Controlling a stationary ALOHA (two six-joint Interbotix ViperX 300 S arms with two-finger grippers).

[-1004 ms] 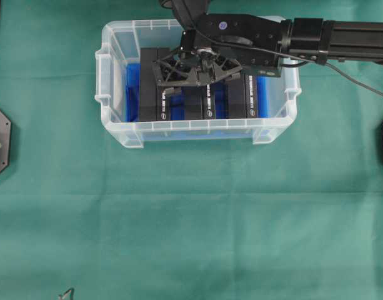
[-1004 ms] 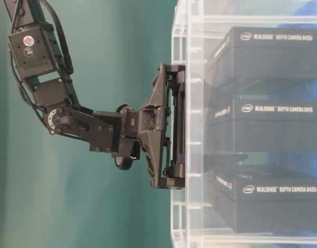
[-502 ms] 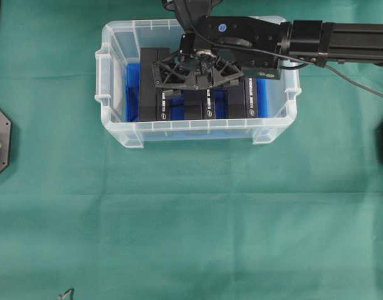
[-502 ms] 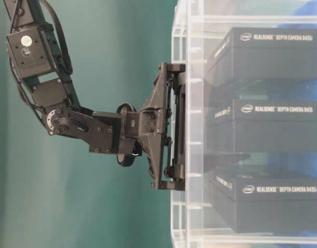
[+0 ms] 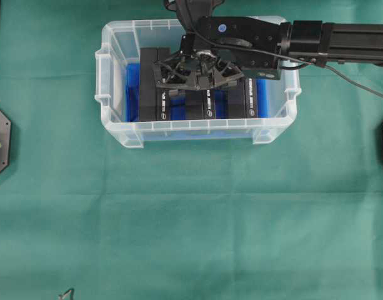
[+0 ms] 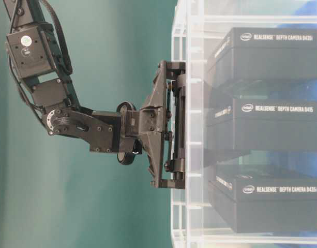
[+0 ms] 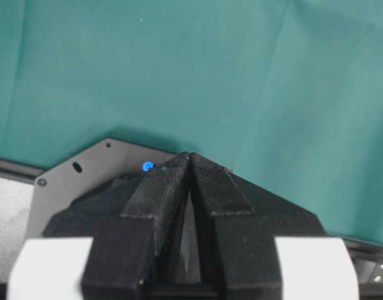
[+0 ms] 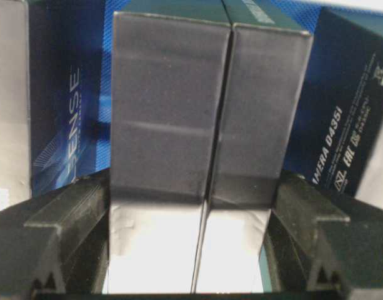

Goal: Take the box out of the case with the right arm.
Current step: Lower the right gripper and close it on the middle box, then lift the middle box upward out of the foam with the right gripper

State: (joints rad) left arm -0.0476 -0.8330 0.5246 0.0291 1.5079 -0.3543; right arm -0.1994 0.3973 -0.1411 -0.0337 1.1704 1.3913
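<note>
Nearest, we logged plain green cloth (image 5: 191, 225), creased, matte. Beyond it stood the case (image 5: 114, 134), clear ribbed plastic over a blue sheet (image 5: 132, 84), holding upright black boxes. The middle box (image 8: 203, 112), smooth dark card, sat between the right gripper (image 5: 197, 78) fingers (image 8: 50, 240), which bracketed both its sides; a firm clamp we could not confirm. Neighbouring boxes (image 8: 341, 119) crowded close. The left gripper (image 7: 190, 164) stood pressed together, off aside.
</note>
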